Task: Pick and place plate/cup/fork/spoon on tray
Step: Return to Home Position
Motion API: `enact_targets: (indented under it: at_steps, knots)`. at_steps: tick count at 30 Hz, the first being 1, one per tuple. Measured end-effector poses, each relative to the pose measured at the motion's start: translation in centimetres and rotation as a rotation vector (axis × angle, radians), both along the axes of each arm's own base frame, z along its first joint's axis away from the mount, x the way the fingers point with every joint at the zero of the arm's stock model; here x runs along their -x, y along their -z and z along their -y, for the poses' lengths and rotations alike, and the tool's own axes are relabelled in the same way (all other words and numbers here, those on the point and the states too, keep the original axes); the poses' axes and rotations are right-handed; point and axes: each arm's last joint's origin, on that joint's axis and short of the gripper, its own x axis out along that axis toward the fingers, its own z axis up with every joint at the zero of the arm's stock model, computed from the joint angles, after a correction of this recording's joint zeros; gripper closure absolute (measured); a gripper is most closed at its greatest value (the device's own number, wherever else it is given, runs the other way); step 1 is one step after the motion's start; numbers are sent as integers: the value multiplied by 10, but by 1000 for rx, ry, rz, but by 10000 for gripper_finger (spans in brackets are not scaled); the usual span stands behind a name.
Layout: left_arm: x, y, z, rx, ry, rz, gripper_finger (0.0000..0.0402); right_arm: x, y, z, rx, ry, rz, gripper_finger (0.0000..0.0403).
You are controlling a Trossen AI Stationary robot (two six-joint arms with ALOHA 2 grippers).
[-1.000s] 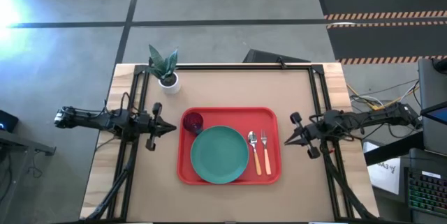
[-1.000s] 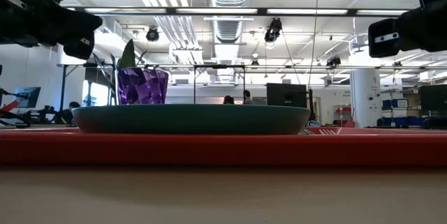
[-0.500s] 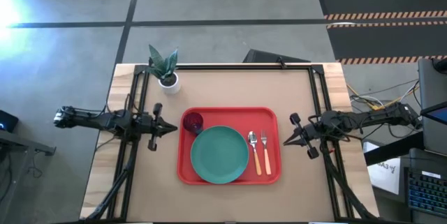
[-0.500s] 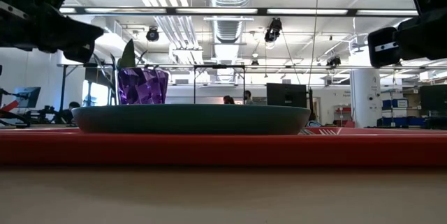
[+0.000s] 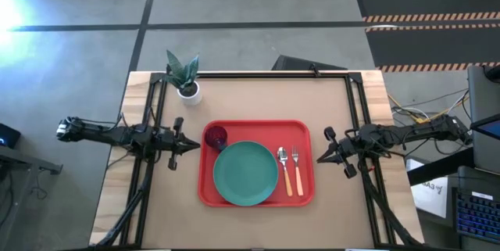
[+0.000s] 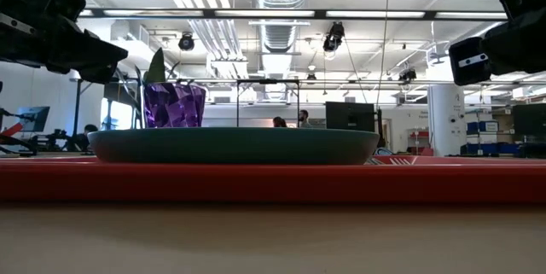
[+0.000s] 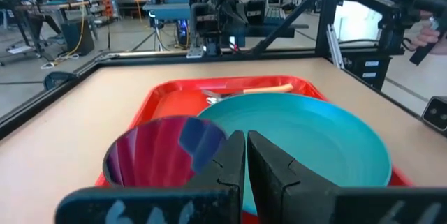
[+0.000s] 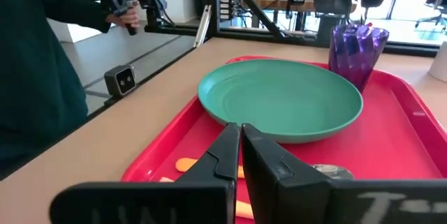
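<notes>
Red plastic sets the scene: the tray (image 5: 258, 130) lies at the middle of the desk (image 5: 258, 95), with all four pieces of tableware on it. The plate (image 5: 245, 173) fills the tray's centre and reaches toward its 6 o'clock rim. The cup (image 5: 216, 137) stands upright at 10 o'clock of the plate, just beside its edge, in the tray's corner. At 3 o'clock of the plate, the spoon (image 5: 284, 170) and the fork (image 5: 297, 170) lie side by side, the spoon nearer the plate. Their metal ends point to 12 o'clock and their orange handles to 6 o'clock.

At 9 o'clock of the tray, the left gripper (image 5: 191, 145) hangs just off the rim and points at the cup. Its fingers (image 7: 230, 161) are pressed together on nothing. At 3 o'clock of the tray, the right gripper (image 5: 320, 158) hangs just outside the rim. Its fingers (image 8: 227, 147) are also pressed together and empty. In the low view both arms sit above the level of the desk.

A potted plant (image 5: 186, 75) stands near the desk's 11 o'clock corner, well apart from the tray. In the right wrist view a person in a dark teal sleeve (image 8: 35, 77) stands beside the desk.
</notes>
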Motion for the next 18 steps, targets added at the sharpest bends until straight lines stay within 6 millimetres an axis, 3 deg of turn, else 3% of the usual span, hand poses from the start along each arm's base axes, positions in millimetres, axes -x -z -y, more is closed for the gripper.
enact_targets:
  at_steps: [18]
  knots:
    - [-1,-2,0,-52,2,6,402,0,0,0,-58,11,-28,394]
